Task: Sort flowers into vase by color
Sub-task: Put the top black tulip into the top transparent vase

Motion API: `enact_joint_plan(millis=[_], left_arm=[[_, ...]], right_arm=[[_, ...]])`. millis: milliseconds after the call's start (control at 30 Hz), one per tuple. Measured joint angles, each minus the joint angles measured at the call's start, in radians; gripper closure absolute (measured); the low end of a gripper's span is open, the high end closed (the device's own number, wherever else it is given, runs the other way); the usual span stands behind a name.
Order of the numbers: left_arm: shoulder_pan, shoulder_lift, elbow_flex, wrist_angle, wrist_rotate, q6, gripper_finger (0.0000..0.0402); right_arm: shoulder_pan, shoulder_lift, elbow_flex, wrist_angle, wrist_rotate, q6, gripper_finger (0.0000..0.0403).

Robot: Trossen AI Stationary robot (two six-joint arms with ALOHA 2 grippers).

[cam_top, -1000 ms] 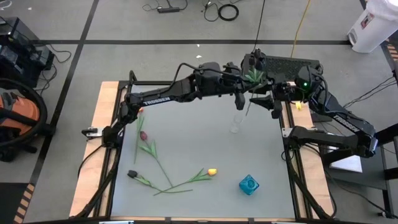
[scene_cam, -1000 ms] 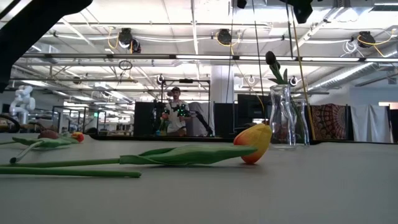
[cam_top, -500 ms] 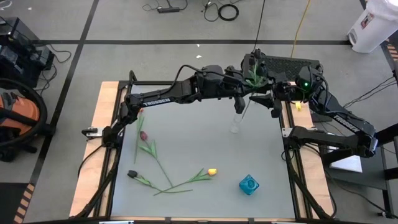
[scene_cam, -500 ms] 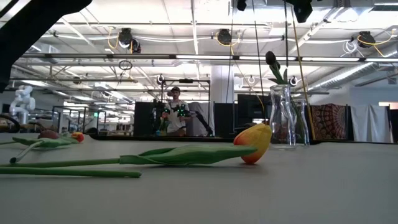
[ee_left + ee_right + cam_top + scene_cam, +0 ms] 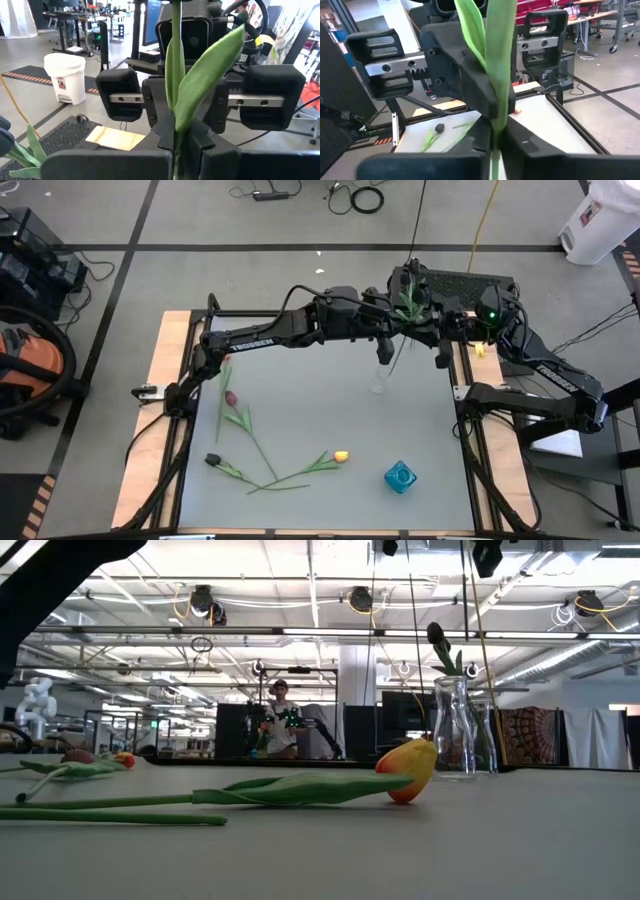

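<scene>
TROSSEN on left arm (image 5: 250, 338) | both grippers (image 5: 388, 330) (image 5: 425, 332) clamp tulip stem (image 5: 408, 305)

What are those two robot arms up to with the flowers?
Both arms meet at the far side of the table, above a clear glass vase. The left gripper and the right gripper each have jaws shut on one green-stemmed tulip. Four more tulips lie on the table: yellow, dark, dark reddish, red-orange. A blue vase waits nearby.
</scene>
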Motion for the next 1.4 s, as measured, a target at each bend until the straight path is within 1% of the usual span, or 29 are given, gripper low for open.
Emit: enact_joint_plan(millis=[67, 300, 667, 900, 1000, 1133, 1200, 1300, 1400], left_arm=[[0.0, 0.0, 0.0, 0.0, 0.0, -0.004, 0.0389], [0.0, 0.0, 0.0, 0.004, 0.0, -0.005, 0.0388], [0.001, 0.001, 0.0, 0.003, -0.01, -0.005, 0.0388], [0.001, 0.001, 0.0, -0.001, -0.012, -0.005, 0.0384], [0.002, 0.0, -0.001, 0.0, -0.02, -0.005, 0.0361], [0.003, -0.003, 0.0, 0.006, -0.022, -0.006, 0.0311], [0.001, -0.003, 0.0, 0.0, -0.05, -0.005, 0.0287], [0.001, -0.003, 0.0, -0.001, -0.101, -0.004, 0.0259], [0.004, -0.003, 0.0, -0.012, -0.147, 0.003, 0.0243]], right_arm=[[0.0, -0.002, 0.0, 0.0, 0.0, -0.017, 0.0395], [0.001, -0.016, 0.0, -0.004, 0.023, -0.039, 0.0399], [0.003, -0.096, -0.001, -0.086, 0.197, -0.102, 0.0402], [0.003, -0.111, -0.001, -0.101, 0.22, -0.108, 0.0402], [-0.001, -0.115, -0.001, -0.12, 0.243, -0.11, 0.0402], [0.0, -0.115, 0.0, -0.116, 0.242, -0.111, 0.0402], [0.0, -0.113, 0.0, -0.117, 0.25, -0.115, 0.0403], [-0.001, -0.115, 0.0, -0.118, 0.324, -0.119, 0.0403], [0.0, -0.129, 0.0, -0.117, 0.401, -0.139, 0.0403]])
